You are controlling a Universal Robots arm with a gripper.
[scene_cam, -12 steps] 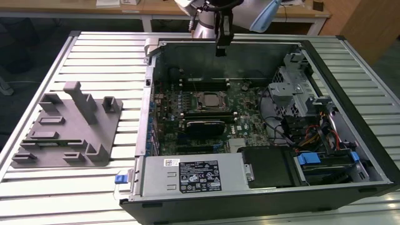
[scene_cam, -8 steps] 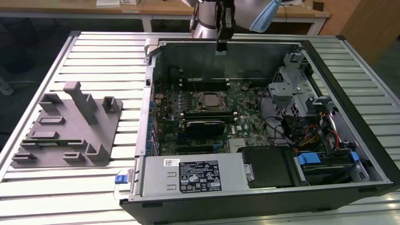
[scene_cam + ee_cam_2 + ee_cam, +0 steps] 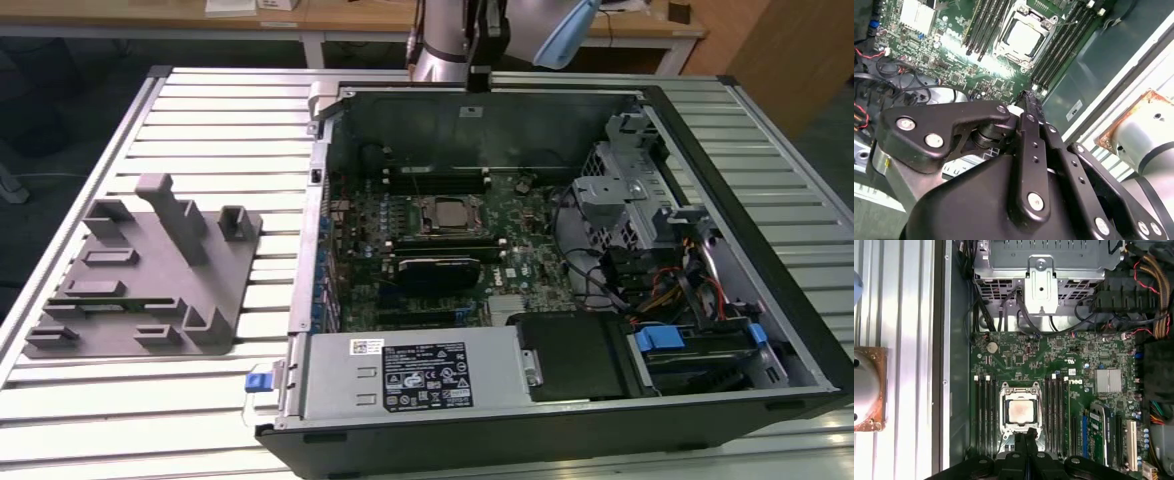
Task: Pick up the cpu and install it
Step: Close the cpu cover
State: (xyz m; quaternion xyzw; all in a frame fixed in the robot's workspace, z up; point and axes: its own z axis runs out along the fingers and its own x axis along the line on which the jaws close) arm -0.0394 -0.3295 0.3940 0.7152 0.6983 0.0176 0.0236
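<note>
- 1 gripper [image 3: 1026, 436] is seen in both wrist views; its black fingers are pressed together, w/ nothing seen between them.
- 1 cpu [image 3: 1020, 411] is counted: a silver-topped square, seated flat in the socket [image 3: 1004, 412] under the metal frame. It lies just past the fingertips and is not touched by them.
- In the second wrist view the gripper [image 3: 1030, 97] is held above the motherboard [image 3: 949, 65], w/ the cpu [image 3: 1023, 36] a short way beyond the tips.
- 2 banks of memory slots [image 3: 986, 410] are seen, 1 on each side of the socket, both near the gripper.
- 1 coin cell [image 3: 991, 346] and 1 silver heatsink [image 3: 1108, 380] are mounted on the board, further from the fingers than the cpu.
- 1 grey drive cage [image 3: 1039, 260] is fitted at the board's far end, well apart from the gripper, w/ black, red and yellow cables [image 3: 1149, 270] beside it.
- 1 open PC case [image 3: 320, 200] is laid on its side; the cpu [image 3: 447, 214] is seen mid-board in the exterior view.
- 1 power supply [image 3: 414, 375] w/ a label is set at the case's near end.
- 1 grey fixture [image 3: 147, 270] is placed on the table, at the exterior view's left, apart from the case.
- Surface: a slatted metal table [image 3: 200, 120], pale and ribbed.
- 1 arm [image 3: 441, 45] is mounted at the table's far edge, on a brownish plate [image 3: 876, 424].
- Room: a wooden bench [image 3: 347, 15] is set behind the table, over a dark floor.
</note>
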